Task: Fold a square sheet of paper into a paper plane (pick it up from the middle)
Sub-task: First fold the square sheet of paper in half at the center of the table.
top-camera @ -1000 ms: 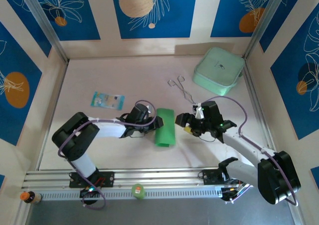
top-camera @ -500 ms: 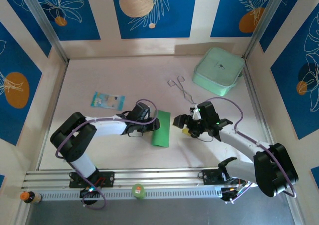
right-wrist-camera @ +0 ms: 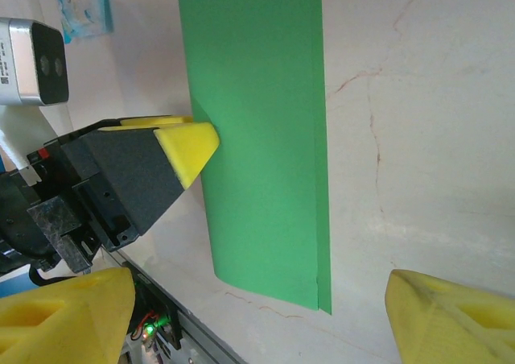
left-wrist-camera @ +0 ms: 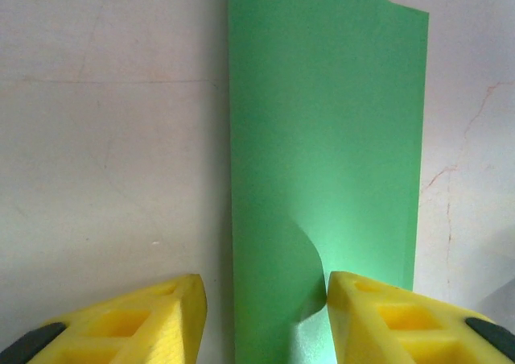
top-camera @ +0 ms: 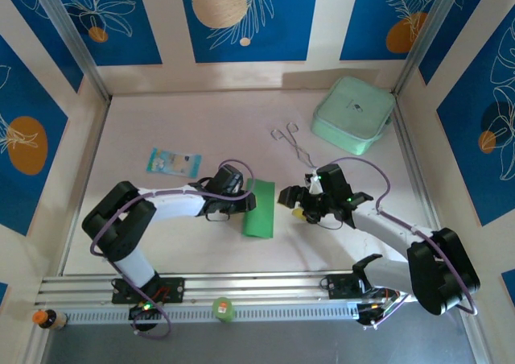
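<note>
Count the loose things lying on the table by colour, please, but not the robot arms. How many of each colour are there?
Bright green: 1, the folded sheet of paper
Pale mint green: 1, the box
Light blue: 1, the packet
Silver: 1, the metal tongs
Total: 4
</note>
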